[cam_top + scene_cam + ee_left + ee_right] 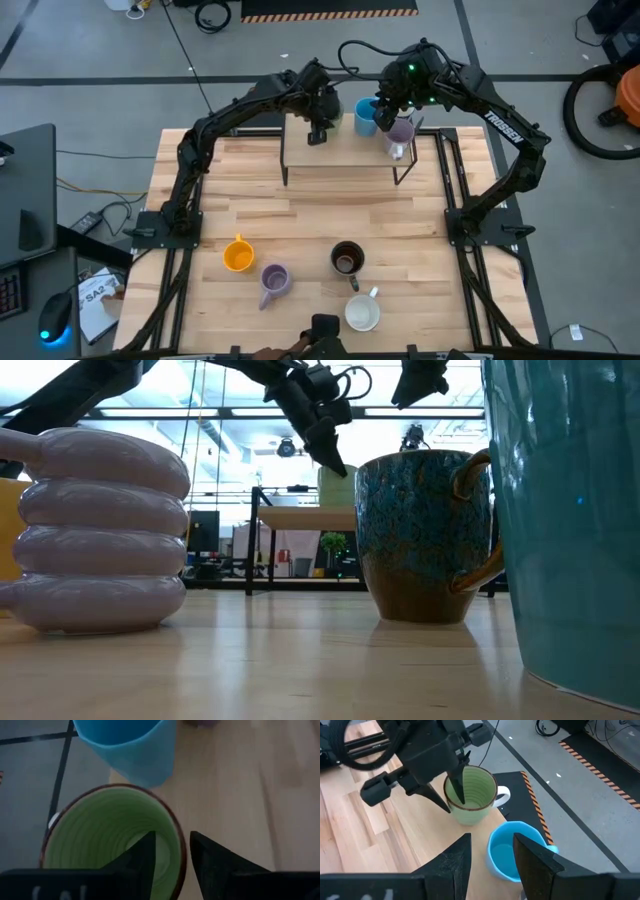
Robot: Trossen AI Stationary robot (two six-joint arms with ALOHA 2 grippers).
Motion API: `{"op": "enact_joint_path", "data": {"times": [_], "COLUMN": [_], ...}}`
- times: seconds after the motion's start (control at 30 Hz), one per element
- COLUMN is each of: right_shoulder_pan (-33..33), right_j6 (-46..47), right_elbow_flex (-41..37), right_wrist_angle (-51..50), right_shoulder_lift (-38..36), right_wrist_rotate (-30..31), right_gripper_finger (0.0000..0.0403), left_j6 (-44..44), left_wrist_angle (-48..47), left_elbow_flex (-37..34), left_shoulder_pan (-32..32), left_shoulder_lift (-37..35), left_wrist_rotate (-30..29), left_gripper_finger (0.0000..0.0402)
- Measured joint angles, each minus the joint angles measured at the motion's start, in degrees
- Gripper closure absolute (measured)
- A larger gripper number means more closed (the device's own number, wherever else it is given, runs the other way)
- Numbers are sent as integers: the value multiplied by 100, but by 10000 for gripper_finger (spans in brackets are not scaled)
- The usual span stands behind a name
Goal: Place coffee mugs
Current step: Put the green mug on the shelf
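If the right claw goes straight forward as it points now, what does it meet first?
Most likely the blue mug, which sits directly ahead of the right claw between its open fingers. The green mug lies beyond it; depth is unclear.

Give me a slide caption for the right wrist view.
Left gripper straddles the green mug's rim on the raised shelf; right gripper hovers above the blue mug.

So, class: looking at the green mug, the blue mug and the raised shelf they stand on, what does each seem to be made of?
Green mug: probably glazed ceramic; ridged inside, brown rim, soft sheen.
Blue mug: looks like smooth glazed ceramic, though plastic can't be ruled out; even, plain colour.
Raised shelf: pale wooden top with visible grain, on thin dark legs that look like metal.
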Motion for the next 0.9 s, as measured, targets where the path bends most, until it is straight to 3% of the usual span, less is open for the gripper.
{"op": "enact_joint_path", "data": {"times": [0.13, 0.33, 0.67, 0.9], "right_shoulder_pan": [-2, -2, -2, -2], "right_j6": [-22, -36, -33, -65], "right_elbow_flex": [0, 0, 0, 0], "right_wrist_angle": [0, 0, 0, 35], "right_shoulder_lift": [0, 0, 0, 0], "right_wrist_rotate": [0, 1, 2, 2], "right_gripper_finger": [252, 252, 252, 252], "left_j6": [-87, -217, -1043, -7], "left_wrist_angle": [26, 24, -275, -966], "left_elbow_flex": [-2, -2, -2, -253], "left_shoulder_pan": [88, 328, 1274, 1208], "left_shoulder_lift": [-138, -520, -698, -638], "left_wrist_rotate": [309, 316, 169, 487], "left_gripper_finger": [273, 273, 273, 280]}}
